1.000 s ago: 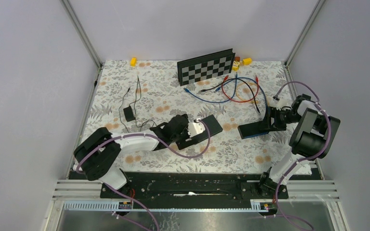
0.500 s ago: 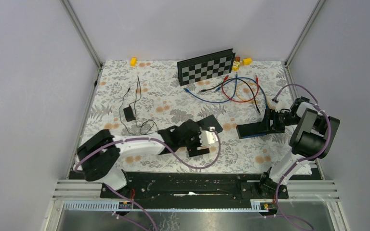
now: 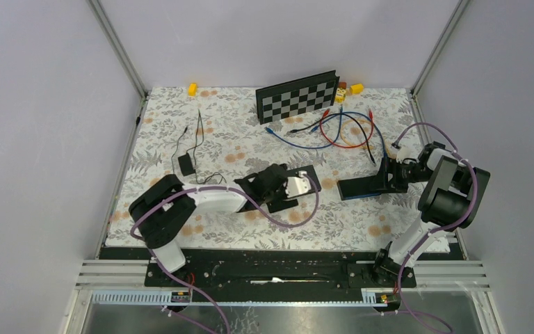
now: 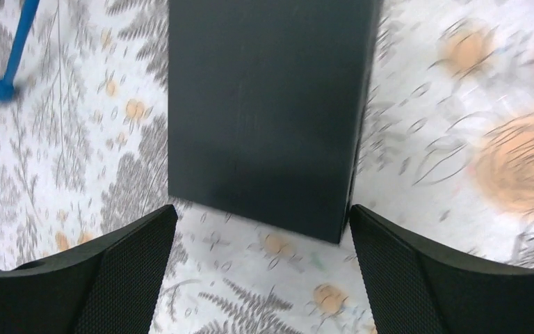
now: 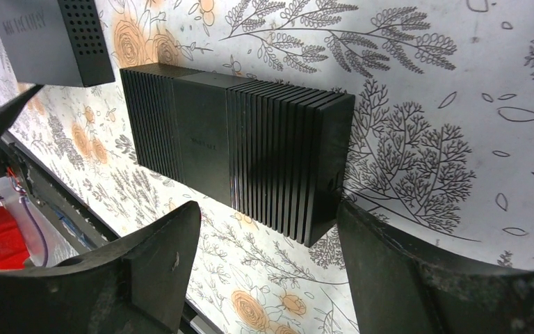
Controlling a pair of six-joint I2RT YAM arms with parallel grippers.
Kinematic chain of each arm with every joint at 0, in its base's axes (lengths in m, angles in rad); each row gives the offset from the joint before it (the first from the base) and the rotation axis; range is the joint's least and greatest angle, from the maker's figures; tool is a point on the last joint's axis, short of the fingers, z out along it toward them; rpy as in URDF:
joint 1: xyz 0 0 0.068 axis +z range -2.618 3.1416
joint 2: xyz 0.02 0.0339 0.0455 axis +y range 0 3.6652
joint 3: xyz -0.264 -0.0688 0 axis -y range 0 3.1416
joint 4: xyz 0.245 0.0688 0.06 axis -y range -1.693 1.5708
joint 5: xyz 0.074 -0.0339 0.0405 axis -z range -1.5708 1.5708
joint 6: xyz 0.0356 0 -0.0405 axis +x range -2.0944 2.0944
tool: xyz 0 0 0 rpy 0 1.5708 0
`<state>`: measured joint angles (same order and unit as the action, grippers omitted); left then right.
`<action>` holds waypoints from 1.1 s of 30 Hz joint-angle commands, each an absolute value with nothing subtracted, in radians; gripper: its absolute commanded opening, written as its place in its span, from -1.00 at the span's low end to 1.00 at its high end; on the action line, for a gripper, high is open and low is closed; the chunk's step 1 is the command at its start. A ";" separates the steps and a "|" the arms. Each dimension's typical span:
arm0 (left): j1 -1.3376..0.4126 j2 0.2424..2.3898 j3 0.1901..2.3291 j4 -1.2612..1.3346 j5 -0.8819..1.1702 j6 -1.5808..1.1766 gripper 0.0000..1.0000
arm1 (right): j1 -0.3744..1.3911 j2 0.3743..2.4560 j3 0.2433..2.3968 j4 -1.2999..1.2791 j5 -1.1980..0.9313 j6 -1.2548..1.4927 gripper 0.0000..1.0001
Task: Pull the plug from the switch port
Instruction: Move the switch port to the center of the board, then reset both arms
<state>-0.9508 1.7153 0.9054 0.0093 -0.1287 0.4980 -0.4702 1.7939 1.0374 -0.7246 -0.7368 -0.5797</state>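
Observation:
A plain black box, the switch (image 4: 271, 104), lies on the flowered cloth right ahead of my left gripper (image 4: 261, 216). That gripper is open and empty, with a finger (image 4: 104, 278) on each side of the box's near end and not touching it. No plug shows in the faces I see. A blue cable end (image 4: 5, 87) lies loose at the upper left. In the top view the left gripper (image 3: 288, 189) is over the switch (image 3: 308, 172). My right gripper (image 5: 268, 209) is open around the end of a ribbed black box (image 5: 236, 146), also seen from the top (image 3: 358, 188).
The switch's vented end (image 5: 49, 35) shows at the top left of the right wrist view. Loose blue, red, orange and black cables (image 3: 341, 129) lie behind. A chessboard (image 3: 297, 96) leans at the back wall. A small black adapter with thin wires (image 3: 186, 165) lies at the left.
My left arm swung in toward the middle and its gripper moved up against the switch's near end. The ribbed box and my right gripper shifted slightly left.

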 commanded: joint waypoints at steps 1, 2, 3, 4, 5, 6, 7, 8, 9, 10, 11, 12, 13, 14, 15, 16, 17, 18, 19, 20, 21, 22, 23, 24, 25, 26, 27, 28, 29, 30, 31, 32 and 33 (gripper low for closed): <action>-0.869 1.630 0.850 0.016 -0.151 0.520 0.91 | -0.457 1.773 1.010 -0.750 -0.775 -0.602 0.56; -0.853 1.618 0.836 0.019 -0.146 0.521 0.91 | -0.452 1.772 1.004 -0.747 -0.778 -0.601 0.57; -0.838 1.605 0.825 0.020 -0.141 0.521 0.91 | -0.449 1.770 0.999 -0.744 -0.780 -0.601 0.56; -0.824 1.591 0.812 0.019 -0.134 0.522 0.91 | -0.445 1.769 0.993 -0.741 -0.782 -0.599 0.57; -0.819 1.577 0.800 0.017 -0.130 0.522 0.91 | -0.442 1.768 0.989 -0.738 -0.783 -0.597 0.57; -0.816 1.560 0.785 0.015 -0.128 0.523 0.92 | -0.440 1.765 0.985 -0.735 -0.785 -0.594 0.56; -0.816 1.544 0.771 0.012 -0.129 0.524 0.92 | -0.438 1.760 0.981 -0.735 -0.786 -0.595 0.56; -0.816 1.525 0.758 0.008 -0.130 0.524 0.93 | -0.436 1.755 0.977 -0.737 -0.786 -0.595 0.56; -0.816 1.507 0.743 0.007 -0.132 0.523 0.94 | -0.434 1.747 0.971 -0.737 -0.786 -0.597 0.56; -0.815 1.487 0.730 0.006 -0.141 0.521 0.95 | -0.433 1.740 0.966 -0.740 -0.784 -0.603 0.56; -0.813 1.467 0.719 0.005 -0.150 0.518 0.96 | -0.431 1.730 0.960 -0.743 -0.776 -0.611 0.56; -0.808 1.447 0.707 0.002 -0.153 0.514 0.97 | -0.431 1.718 0.954 -0.746 -0.769 -0.616 0.56; -0.799 1.417 0.699 0.002 -0.152 0.509 0.97 | -0.431 1.704 0.950 -0.750 -0.759 -0.626 0.56; -0.787 1.393 0.691 -0.016 -0.145 0.497 0.97 | -0.431 1.689 0.946 -0.754 -0.748 -0.633 0.57; -0.773 1.367 0.687 -0.032 -0.134 0.486 0.97 | -0.431 1.666 0.941 -0.755 -0.736 -0.637 0.57; -0.755 1.339 0.685 -0.047 -0.121 0.475 0.97 | -0.431 1.647 0.937 -0.751 -0.718 -0.640 0.57; -0.737 1.313 0.685 -0.062 -0.109 0.462 0.97 | -0.431 1.623 0.933 -0.743 -0.699 -0.637 0.58; -0.718 1.284 0.684 -0.075 -0.100 0.450 0.97 | -0.431 1.599 0.928 -0.729 -0.667 -0.629 0.61; -0.699 1.255 0.686 -0.088 -0.095 0.435 0.98 | -0.431 1.570 0.923 -0.709 -0.640 -0.618 0.71; -0.680 1.228 0.686 -0.100 -0.093 0.421 0.97 | -0.431 1.539 0.918 -0.693 -0.619 -0.608 0.90; -0.660 1.198 0.685 -0.109 -0.088 0.408 0.97 | -0.431 1.509 0.912 -0.672 -0.595 -0.598 0.98; -0.642 1.169 0.679 -0.112 -0.086 0.394 0.97 | -0.431 1.476 0.905 -0.655 -0.573 -0.587 0.99; -0.622 1.134 0.674 -0.113 -0.082 0.378 0.97 | -0.431 1.447 0.900 -0.640 -0.556 -0.579 0.99; -0.603 1.101 0.666 -0.113 -0.075 0.363 0.97 | -0.431 1.413 0.895 -0.627 -0.538 -0.571 0.99; -0.585 1.069 0.658 -0.114 -0.071 0.348 0.97 | -0.431 1.382 0.892 -0.618 -0.524 -0.563 1.00; -0.567 1.033 0.652 -0.118 -0.070 0.333 0.97 | -0.431 1.349 0.891 -0.615 -0.511 -0.556 0.99; -0.553 1.003 0.646 -0.123 -0.070 0.318 0.97 | -0.431 1.317 0.894 -0.616 -0.498 -0.550 0.99; -0.536 0.971 0.639 -0.127 -0.074 0.309 0.97 | -0.431 1.289 0.900 -0.619 -0.485 -0.548 0.99; -0.521 0.939 0.634 -0.131 -0.082 0.301 0.97 | -0.431 1.262 0.913 -0.629 -0.468 -0.548 0.99; -0.500 0.912 0.629 -0.134 -0.093 0.293 0.97 | -0.431 1.241 0.937 -0.648 -0.452 -0.552 0.99; -0.485 0.882 0.626 -0.137 -0.107 0.288 0.97 | -0.430 1.224 0.969 -0.676 -0.433 -0.561 0.99; -0.471 0.857 0.623 -0.138 -0.118 0.278 0.97 | -0.431 1.213 1.011 -0.705 -0.416 -0.570 0.99; -0.457 0.832 0.621 -0.137 -0.126 0.271 0.97 | -0.431 1.205 1.056 -0.733 -0.399 -0.579 0.99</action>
